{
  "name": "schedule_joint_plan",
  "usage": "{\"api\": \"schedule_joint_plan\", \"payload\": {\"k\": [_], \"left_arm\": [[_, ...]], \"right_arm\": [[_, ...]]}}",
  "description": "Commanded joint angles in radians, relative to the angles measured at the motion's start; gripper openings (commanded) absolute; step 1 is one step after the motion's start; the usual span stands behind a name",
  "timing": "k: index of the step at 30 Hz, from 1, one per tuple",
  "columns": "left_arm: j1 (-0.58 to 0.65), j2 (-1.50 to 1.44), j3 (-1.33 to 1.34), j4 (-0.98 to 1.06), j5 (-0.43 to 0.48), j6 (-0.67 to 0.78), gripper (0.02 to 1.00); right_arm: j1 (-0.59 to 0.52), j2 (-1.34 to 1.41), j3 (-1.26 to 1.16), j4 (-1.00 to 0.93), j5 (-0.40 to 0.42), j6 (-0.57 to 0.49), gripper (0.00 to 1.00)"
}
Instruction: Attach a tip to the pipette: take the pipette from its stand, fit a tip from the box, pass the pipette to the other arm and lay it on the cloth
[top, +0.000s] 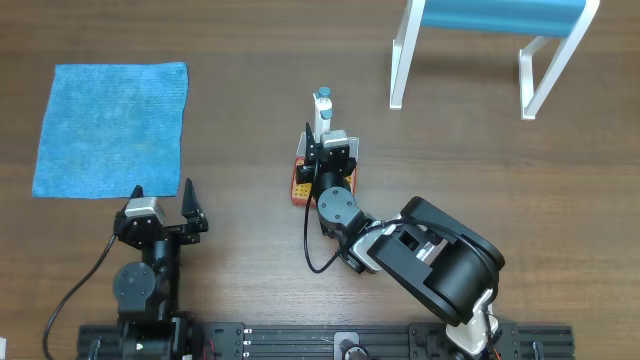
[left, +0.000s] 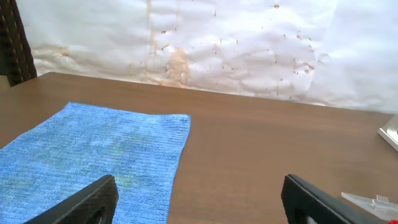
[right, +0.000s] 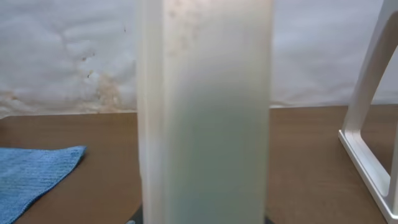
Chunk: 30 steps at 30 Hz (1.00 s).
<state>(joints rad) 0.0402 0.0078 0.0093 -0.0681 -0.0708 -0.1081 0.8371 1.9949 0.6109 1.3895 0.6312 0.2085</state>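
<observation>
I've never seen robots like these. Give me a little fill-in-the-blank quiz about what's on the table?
1. The cloth lying on the table is ____ in colour.
2. The left gripper has its fingers ____, holding nothing.
3. The right gripper holds a white ____ by the orange tip box.
Missing words: blue; open; pipette.

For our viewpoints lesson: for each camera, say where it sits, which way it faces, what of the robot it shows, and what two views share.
Top view: fixed overhead, looking down on the table; left gripper and right gripper show.
Left wrist view: on the left arm, looking low across the cloth toward the wall; its own fingers show.
Right wrist view: on the right arm, facing the pipette in its grip, close up.
Shared: both wrist views take in the cloth.
</observation>
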Motion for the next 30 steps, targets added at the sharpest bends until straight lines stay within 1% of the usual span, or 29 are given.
{"api": "schedule_joint_plan", "payload": {"k": [1, 9, 12, 14, 19, 22, 26, 30], "left_arm": [[0.005, -0.005, -0.004, -0.003, -0.008, 0.012, 0.853], [0.005, -0.005, -0.004, -0.003, -0.007, 0.012, 0.851], [0.005, -0.005, -0.004, -0.003, -0.007, 0.012, 0.853], [0.005, -0.005, -0.004, -0.003, -0.007, 0.012, 0.853], [0.005, -0.005, -0.004, -0.003, -0.007, 0.012, 0.853], [0.005, -0.005, -0.004, -0.003, -0.007, 0.012, 0.853], [0.005, -0.005, -0.004, -0.003, -0.007, 0.012, 0.853], [0.005, -0.005, -0.004, -0.003, -0.007, 0.012, 0.853]], "right_arm": [[-0.026, 0.101, -0.044, -0.071, -0.014, 0.007, 0.075], [-0.086, 0.105, -0.044, -0.014, -0.022, 0.003, 0.073], [-0.108, 0.119, -0.042, 0.028, -0.068, -0.031, 0.073], [-0.116, 0.132, -0.038, 0.053, -0.077, -0.038, 0.073], [-0.116, 0.137, -0.035, 0.053, -0.079, -0.038, 0.073], [-0.108, 0.138, -0.035, 0.052, -0.094, -0.038, 0.073], [-0.071, 0.169, -0.035, 0.063, -0.093, -0.117, 0.073], [-0.077, 0.211, -0.025, 0.072, -0.093, -0.121, 0.075]]}}
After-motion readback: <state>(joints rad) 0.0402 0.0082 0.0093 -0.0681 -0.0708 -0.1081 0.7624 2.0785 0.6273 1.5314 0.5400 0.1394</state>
